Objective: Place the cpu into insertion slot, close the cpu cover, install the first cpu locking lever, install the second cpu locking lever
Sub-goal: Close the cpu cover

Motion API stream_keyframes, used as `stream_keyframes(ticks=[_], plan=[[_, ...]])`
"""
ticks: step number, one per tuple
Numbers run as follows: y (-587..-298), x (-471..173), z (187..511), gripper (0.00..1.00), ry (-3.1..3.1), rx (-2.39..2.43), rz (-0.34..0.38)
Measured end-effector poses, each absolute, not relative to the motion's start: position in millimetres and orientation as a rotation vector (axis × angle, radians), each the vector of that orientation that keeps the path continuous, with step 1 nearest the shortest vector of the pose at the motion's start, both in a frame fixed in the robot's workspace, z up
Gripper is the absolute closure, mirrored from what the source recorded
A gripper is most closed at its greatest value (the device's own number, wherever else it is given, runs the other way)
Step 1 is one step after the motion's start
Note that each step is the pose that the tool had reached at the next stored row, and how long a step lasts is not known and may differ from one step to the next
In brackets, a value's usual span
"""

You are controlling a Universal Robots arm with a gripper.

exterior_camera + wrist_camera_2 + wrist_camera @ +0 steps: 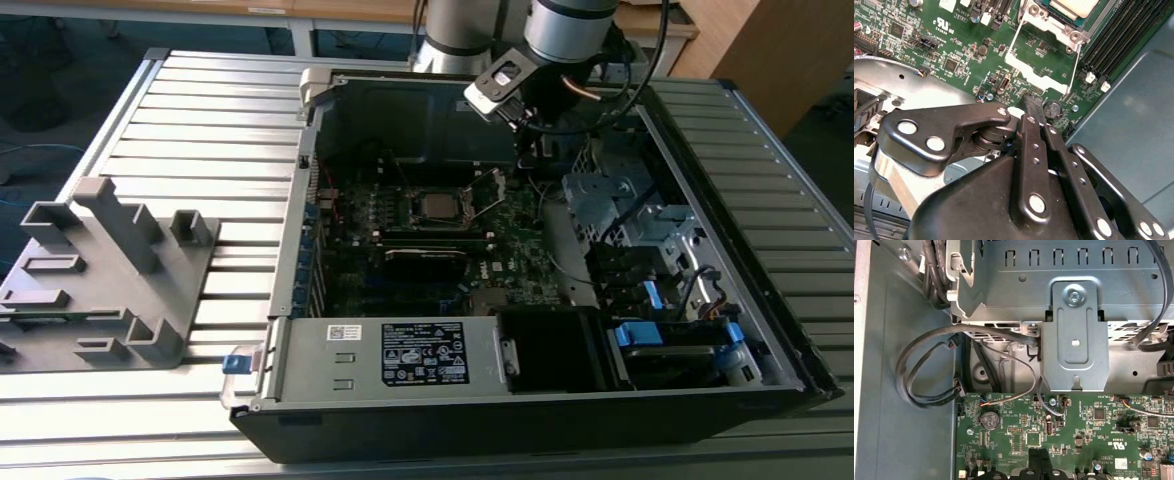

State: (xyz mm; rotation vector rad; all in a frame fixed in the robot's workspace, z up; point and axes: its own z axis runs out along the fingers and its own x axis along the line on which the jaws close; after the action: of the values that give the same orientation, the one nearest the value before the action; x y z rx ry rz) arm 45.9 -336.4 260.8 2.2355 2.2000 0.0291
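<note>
The cpu (438, 207) sits in the insertion slot (411, 205) on the green circuit board (1079, 435). In the second wrist view its pale top (1074, 6) is cut off by the frame edge. The cpu cover (1036, 75) is swung open and tilts up from the socket. The claw (1031, 102) is drawn narrow, its tips together a little short of the cover's free edge. They are not pinching the metal. The computer case (400, 440) stands on the slatted tabletop (174, 120).
</note>
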Motion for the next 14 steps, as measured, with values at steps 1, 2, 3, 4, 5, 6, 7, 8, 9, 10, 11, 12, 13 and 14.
stream_keyframes(ticks=[1,2,3,4,5,6,7,8,9,10,11,12,13,14], plan=[[-336.4,45.9,260.8,0.89,2.200,2.236,0.029],[-336.4,45.9,260.8,0.89,2.200,2.236,0.029],[-336.4,45.9,260.8,0.89,2.200,2.236,0.029],[-336.4,45.9,260.8,0.89,2.200,2.236,0.028],[-336.4,46.5,260.7,0.89,2.202,2.238,0.024],[-336.4,47.8,260.5,0.89,2.205,2.241,0.018],[-336.4,49.2,260.3,0.89,2.207,2.244,0.012],[-336.4,50.3,260.1,0.89,2.210,2.246,0.005],[-336.4,50.6,260.1,0.89,2.211,2.247,0.004],[-336.4,50.6,260.1,0.89,2.211,2.247,0.004],[-336.4,50.6,260.1,0.89,2.211,2.247,0.003],[-336.4,50.7,260.0,0.89,2.211,2.247,0.003],[-336.3,50.7,259.6,0.89,2.211,2.247,0.004],[-336.4,50.8,259.0,0.89,2.211,2.247,0.004]])
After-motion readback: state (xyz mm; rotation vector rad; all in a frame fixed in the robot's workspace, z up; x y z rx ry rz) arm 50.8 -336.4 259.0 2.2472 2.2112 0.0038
